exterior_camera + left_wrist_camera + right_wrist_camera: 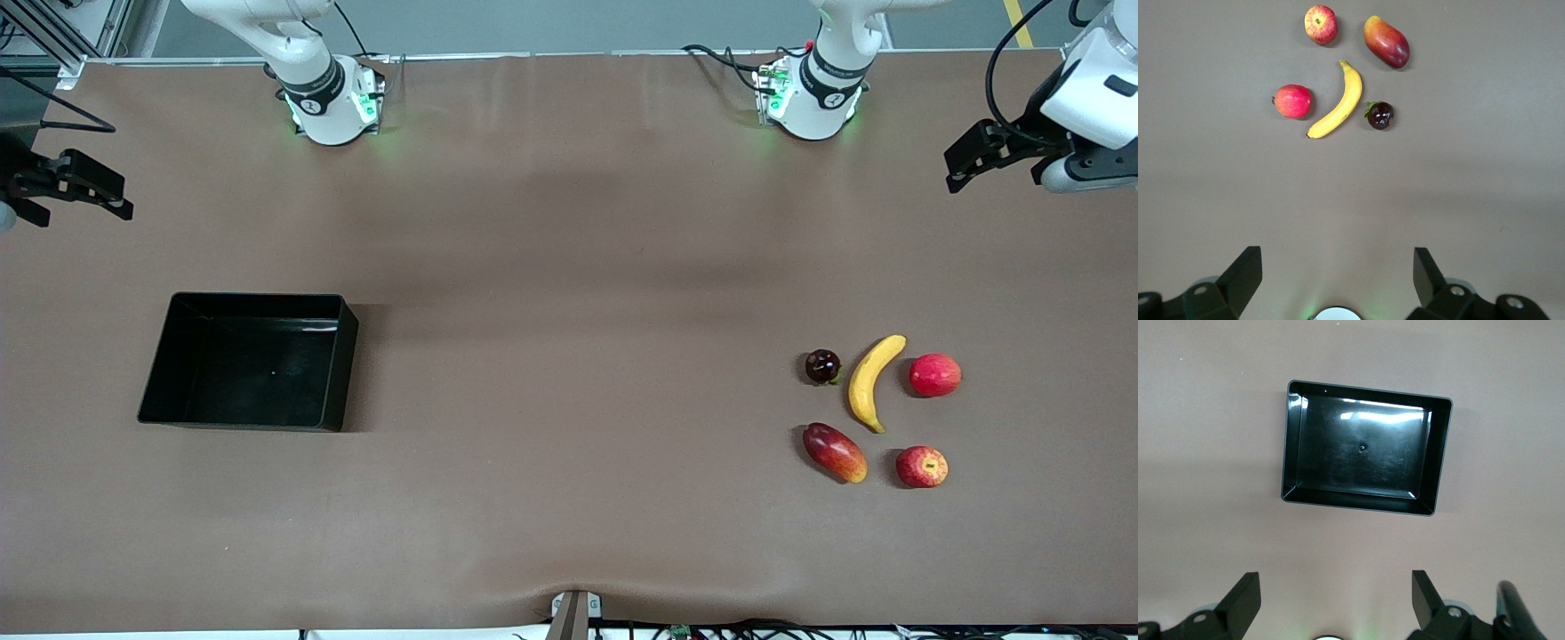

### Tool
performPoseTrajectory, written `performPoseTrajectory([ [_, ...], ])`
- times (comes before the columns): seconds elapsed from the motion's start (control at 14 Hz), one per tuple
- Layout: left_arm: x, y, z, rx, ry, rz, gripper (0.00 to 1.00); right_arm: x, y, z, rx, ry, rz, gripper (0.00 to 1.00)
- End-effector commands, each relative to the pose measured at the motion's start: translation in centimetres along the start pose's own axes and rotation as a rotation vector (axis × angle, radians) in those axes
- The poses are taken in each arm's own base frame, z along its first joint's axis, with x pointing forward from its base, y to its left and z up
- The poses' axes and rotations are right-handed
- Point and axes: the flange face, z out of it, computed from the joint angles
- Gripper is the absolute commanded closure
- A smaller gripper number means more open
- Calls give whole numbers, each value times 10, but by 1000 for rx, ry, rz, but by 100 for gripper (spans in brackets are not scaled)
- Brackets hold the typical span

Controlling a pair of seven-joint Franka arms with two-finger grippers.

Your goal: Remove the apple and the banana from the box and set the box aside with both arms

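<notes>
The yellow banana [873, 380] lies toward the left arm's end of the table, and the red apple with yellow flecks [921, 466] lies nearer the front camera than it. Both show in the left wrist view, the banana [1338, 101] and the apple [1320, 25]. The empty black box [258, 364] sits toward the right arm's end and shows in the right wrist view [1293, 447]. My left gripper [953, 173] hangs open and empty in the air over bare table [1336, 273]. My right gripper [123, 197] is also open and empty, up over bare table.
Round the banana lie a plain pinkish-red fruit [934, 374], a red-and-yellow mango [834, 452] and a small dark fruit [822, 365]. The brown table [569, 311] stretches wide between box and fruits. The arm bases [333, 102] stand along its back edge.
</notes>
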Motion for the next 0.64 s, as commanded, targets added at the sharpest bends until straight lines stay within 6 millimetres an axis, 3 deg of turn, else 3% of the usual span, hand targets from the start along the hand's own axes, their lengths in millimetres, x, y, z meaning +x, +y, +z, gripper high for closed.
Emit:
performPoseTrajectory([
  [0.0, -1, -14, -4, -40, 2, -6, 0, -2, 2, 0, -9, 9, -11, 0],
  [0.57, 1, -13, -11, -33, 5, 19, 0, -1, -1, 1, -6, 7, -15, 0],
])
